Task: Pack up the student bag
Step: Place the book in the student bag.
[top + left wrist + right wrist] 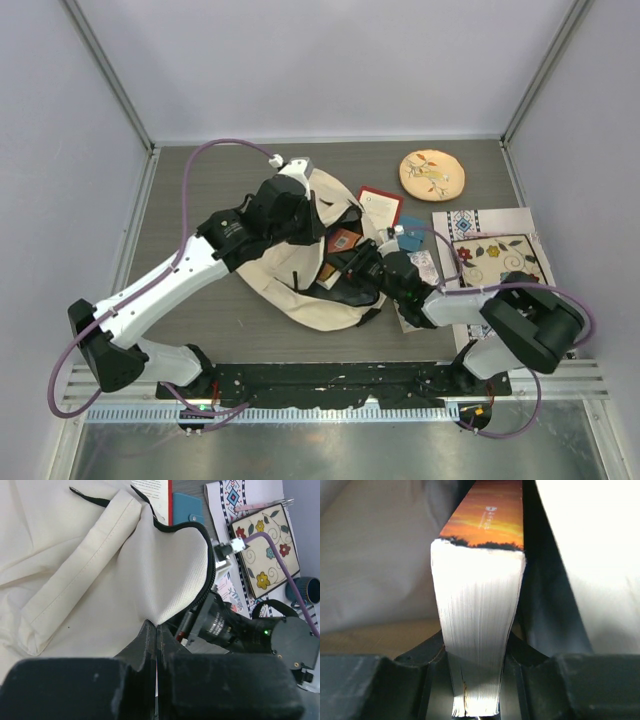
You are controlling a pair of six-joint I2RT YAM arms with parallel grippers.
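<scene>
We look down on a dark table [230, 320] with pale panels around it. The student bag [300, 295] takes up the middle of it, a big cream fabric heap lying slumped with its dark zipped mouth turned toward the right. In the left wrist view its cloth fills most of the frame, and the black zipper edge curves along the opening.

The left gripper [156, 632] reaches over the bag from the left. It is clenched tight on the cream fabric just under the zipper edge, and the cloth is drawn to a point between its jaws. The right gripper [476, 652] comes in low from the right, at the bag's mouth, and grasps a book [479, 620] by its flat sides. We see the white page edge facing the camera and an orange, sunset-printed side on top, pointing into the dark opening with cream fabric on either side.

To the right of the bag lies a white patterned cloth [470, 218], and on it sits a cream mat with flowers [497, 255]. A white book with a red border [380, 205] lies just behind the bag. A round tan disc [432, 174] sits apart near the far edge. A small teal case [408, 228] lies between the red-bordered book and the cloth. In the left wrist view a blue mug [307, 590] shows just beside the mat.
</scene>
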